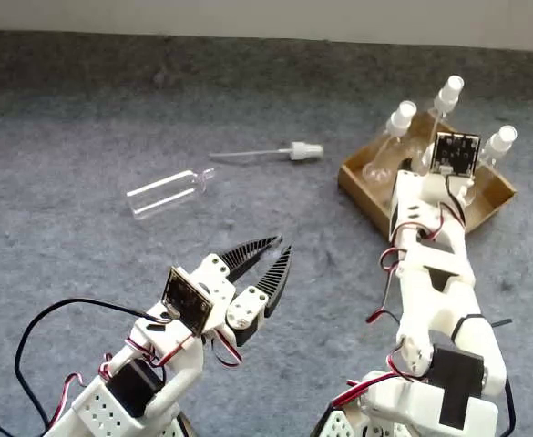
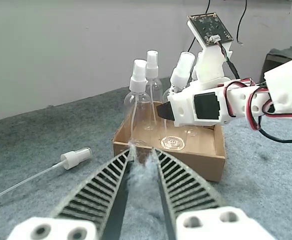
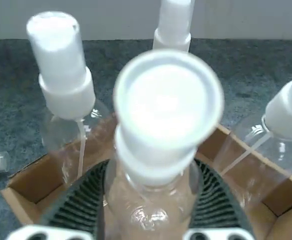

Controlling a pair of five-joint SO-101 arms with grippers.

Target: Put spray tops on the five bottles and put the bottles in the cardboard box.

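A clear bottle (image 1: pixel 166 193) without a top lies on its side on the grey carpet. A loose spray top (image 1: pixel 293 152) (image 2: pixel 76 157) with its long tube lies beyond it. The cardboard box (image 1: pixel 362 182) (image 2: pixel 170 156) holds upright capped bottles (image 1: pixel 400 118) (image 1: pixel 448 92) (image 1: pixel 501 138). My right gripper (image 3: pixel 150 200) is over the box, shut on another capped bottle (image 3: pixel 168 105) standing inside it. My left gripper (image 1: pixel 281 247) (image 2: pixel 144 151) hovers above the carpet, short of the box. It is open a little with nothing between its fingers.
The right arm (image 1: pixel 435 264) stretches over the carpet up to the box's near wall (image 3: pixel 26 192). Capped bottles (image 3: pixel 61 60) (image 3: pixel 285 115) stand close on both sides of the held one. Carpet around the lying bottle is free.
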